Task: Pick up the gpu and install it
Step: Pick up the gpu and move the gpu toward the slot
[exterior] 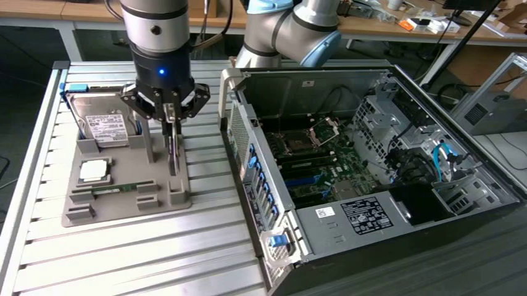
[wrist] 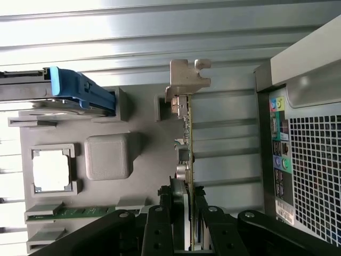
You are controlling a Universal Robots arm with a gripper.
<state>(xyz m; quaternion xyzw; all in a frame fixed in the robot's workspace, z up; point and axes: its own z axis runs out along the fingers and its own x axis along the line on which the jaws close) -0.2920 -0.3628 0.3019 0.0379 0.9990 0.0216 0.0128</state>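
Observation:
The gpu [exterior: 173, 154] is a thin dark card standing on edge over the grey holder tray [exterior: 123, 213], at the tray's side nearest the computer case. My gripper [exterior: 170, 120] points straight down onto its top edge. In the wrist view the gpu [wrist: 187, 154] is edge-on, with its silver bracket [wrist: 187, 80] at the far end. The gripper [wrist: 187, 213] has one finger on each face of the card and is shut on it. I cannot tell whether the card's lower edge has left its slot.
On the tray also sit a silver hard drive [exterior: 103, 123], a CPU [exterior: 95, 169] and a green memory stick [exterior: 123, 187]. The open computer case [exterior: 371, 154] lies at the exterior view's right, motherboard [exterior: 317, 166] exposed. Its rear panel [wrist: 309, 160] is close beside the card.

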